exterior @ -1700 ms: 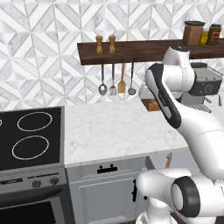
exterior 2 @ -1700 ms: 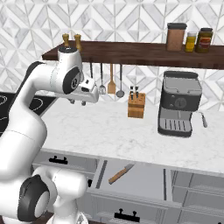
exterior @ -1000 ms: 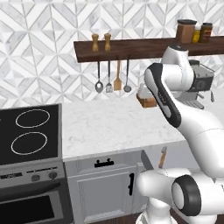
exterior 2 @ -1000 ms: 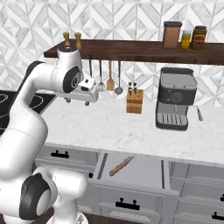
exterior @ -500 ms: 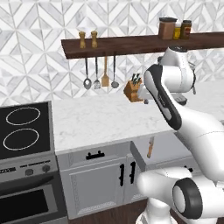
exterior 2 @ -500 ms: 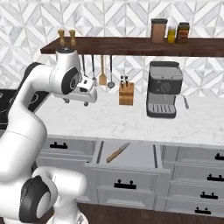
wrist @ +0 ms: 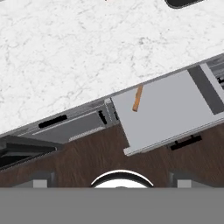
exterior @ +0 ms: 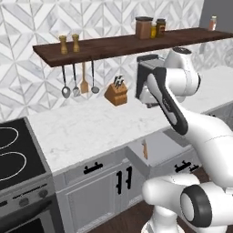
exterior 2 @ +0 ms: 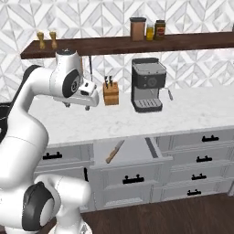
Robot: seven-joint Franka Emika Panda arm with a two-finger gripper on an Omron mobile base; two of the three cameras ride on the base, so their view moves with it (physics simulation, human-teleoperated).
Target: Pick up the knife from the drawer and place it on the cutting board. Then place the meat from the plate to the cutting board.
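The drawer [exterior 2: 130, 155] stands pulled out below the marble counter, also seen in the left base view [exterior: 166, 144] and in the hand view [wrist: 175, 109]. Inside it, near its left side, lies the knife [exterior 2: 114, 151] with its orange-brown handle [wrist: 137, 99] toward the drawer front; its handle [exterior: 144, 149] also shows. My gripper [exterior 2: 78, 105] hangs high over the counter, left of the drawer and well above it, pointing down. Its fingers [wrist: 43, 180] stand wide apart and hold nothing, so it is open. The cutting board, the plate and the meat are out of view.
A wooden knife block [exterior 2: 109, 93] and a black coffee machine [exterior 2: 148, 84] stand at the back of the counter [exterior 2: 192, 109]. A shelf [exterior: 113, 44] with jars and hanging utensils runs above. The stove [exterior: 13, 154] is at the left. Closed drawers [exterior 2: 201, 157] lie to the right.
The base has driven to the right, so the whole scene has slid left. The open drawer and the knife now sit nearer the middle. The arm keeps its pose.
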